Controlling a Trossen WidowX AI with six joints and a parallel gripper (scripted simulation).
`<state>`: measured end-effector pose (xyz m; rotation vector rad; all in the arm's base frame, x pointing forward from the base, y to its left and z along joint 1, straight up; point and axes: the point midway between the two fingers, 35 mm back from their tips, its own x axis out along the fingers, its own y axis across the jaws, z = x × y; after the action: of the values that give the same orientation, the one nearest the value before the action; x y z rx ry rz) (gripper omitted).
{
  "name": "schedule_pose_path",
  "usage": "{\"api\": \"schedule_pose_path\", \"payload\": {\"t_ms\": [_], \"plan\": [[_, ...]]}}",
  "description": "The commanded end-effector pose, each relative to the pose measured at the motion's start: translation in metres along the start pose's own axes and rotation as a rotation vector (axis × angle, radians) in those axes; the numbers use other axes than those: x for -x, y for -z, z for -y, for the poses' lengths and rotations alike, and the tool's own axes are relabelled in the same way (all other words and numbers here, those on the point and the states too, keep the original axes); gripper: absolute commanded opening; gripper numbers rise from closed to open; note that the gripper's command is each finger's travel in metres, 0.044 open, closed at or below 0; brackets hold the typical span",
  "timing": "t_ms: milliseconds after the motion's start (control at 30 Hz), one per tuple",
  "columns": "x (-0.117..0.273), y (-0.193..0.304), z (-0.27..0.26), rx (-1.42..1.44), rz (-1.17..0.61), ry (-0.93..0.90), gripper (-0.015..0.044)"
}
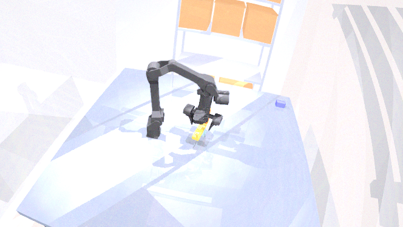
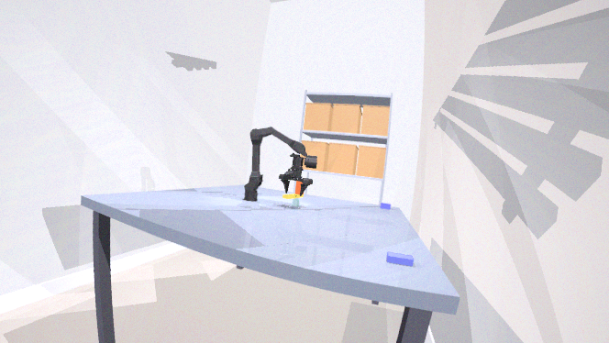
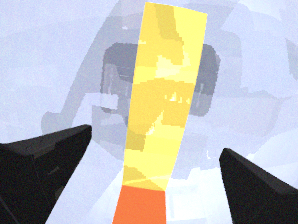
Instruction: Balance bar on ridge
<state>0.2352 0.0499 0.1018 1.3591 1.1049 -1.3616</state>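
Note:
The bar's long yellow part (image 1: 198, 133) (image 2: 289, 196) (image 3: 160, 105) lies between the fingers and points toward the top camera. An orange part (image 2: 298, 187) (image 3: 140, 206) adjoins it and rises behind the gripper in the exterior view. A small pale teal piece, apparently the ridge (image 2: 295, 203), shows under the bar, mostly hidden. The yellow part is above the table. Whether the whole bar is level, I cannot tell. My gripper (image 1: 201, 125) (image 2: 293, 193) (image 3: 158, 144) is open around the bar, pointing down, with a gap on each side in the wrist view.
A small blue block (image 1: 280, 104) (image 2: 385, 206) lies near the table's far right corner. Another blue block (image 2: 400, 259) lies near the right edge in the exterior view. A shelf with orange boxes (image 1: 228, 18) (image 2: 346, 118) stands behind the table (image 1: 273, 170) (image 2: 293, 238).

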Motion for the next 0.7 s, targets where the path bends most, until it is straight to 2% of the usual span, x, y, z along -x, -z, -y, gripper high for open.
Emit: {"api": "schedule_pose_path", "payload": {"t_ms": [0,167,667], "plan": [[0.035,0.003,-0.006,0.001,-0.009,-0.02,0.044],[0.089,0.0,-0.001,0.001,-0.009,-0.02,0.044],[0.091,0.0,0.0,0.001,-0.009,-0.02,0.044]]}}
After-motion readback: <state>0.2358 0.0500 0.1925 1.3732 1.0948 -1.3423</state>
